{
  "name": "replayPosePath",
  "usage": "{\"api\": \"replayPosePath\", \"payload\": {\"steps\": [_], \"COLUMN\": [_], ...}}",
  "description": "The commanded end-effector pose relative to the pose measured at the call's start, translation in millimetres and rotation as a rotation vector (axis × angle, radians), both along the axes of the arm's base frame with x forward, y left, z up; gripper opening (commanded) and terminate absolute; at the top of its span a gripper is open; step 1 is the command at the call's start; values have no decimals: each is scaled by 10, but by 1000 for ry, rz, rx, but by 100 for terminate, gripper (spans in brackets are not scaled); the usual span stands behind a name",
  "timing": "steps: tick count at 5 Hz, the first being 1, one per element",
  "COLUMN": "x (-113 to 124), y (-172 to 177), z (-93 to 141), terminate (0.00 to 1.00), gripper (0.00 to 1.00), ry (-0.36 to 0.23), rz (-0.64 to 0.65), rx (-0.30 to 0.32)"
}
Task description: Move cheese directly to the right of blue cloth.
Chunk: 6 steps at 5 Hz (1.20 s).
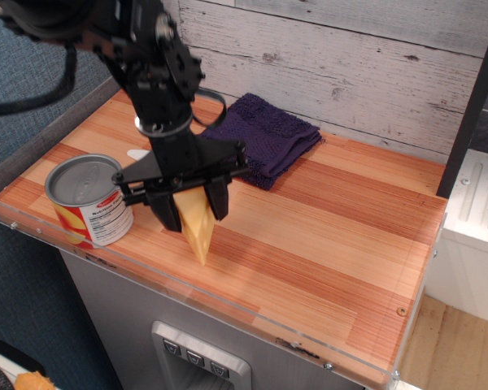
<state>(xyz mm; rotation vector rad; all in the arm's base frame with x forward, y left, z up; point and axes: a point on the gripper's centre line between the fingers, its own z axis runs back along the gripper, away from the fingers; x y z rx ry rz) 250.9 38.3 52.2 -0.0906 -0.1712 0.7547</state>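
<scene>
Running along the front, the table (325, 268) edge has a clear lip, with loads of bare wood on the right. Gripper (193, 213) jaws pinch the cheese (199, 231), a yellow wedge with its tip pointing down, beside the can (88, 199); its top's hidden. Blue cloth (268, 138) sits by the back wall

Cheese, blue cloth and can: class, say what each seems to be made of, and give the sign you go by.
Cheese: probably plastic; smooth, even yellow faces with a slight sheen.
Blue cloth: terry-like fabric; fuzzy matte pile, soft folded edges.
Can: likely metal; dull silvery lid with a raised rim, wrapped in a printed label.
</scene>
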Motion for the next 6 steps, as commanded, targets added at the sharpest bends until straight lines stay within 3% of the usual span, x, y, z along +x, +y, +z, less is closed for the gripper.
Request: {"api": "replayPosePath", "payload": {"steps": [1,2,3,4,5,6], "x": [17,194,389,625,880,1075], "y": [-284,-449,-527,-588,-689,-760], "z": [369,408,464,429,361,259], "terminate": [0,0,0,0,0,0], "gripper": [0,0,0,0,0,0], "ry": [-75,-106,-206,-227,-232,-197], "rz": [136,253,413,509,558,589], "rx": [-44,-89,-122,-174,-178,-207]}}
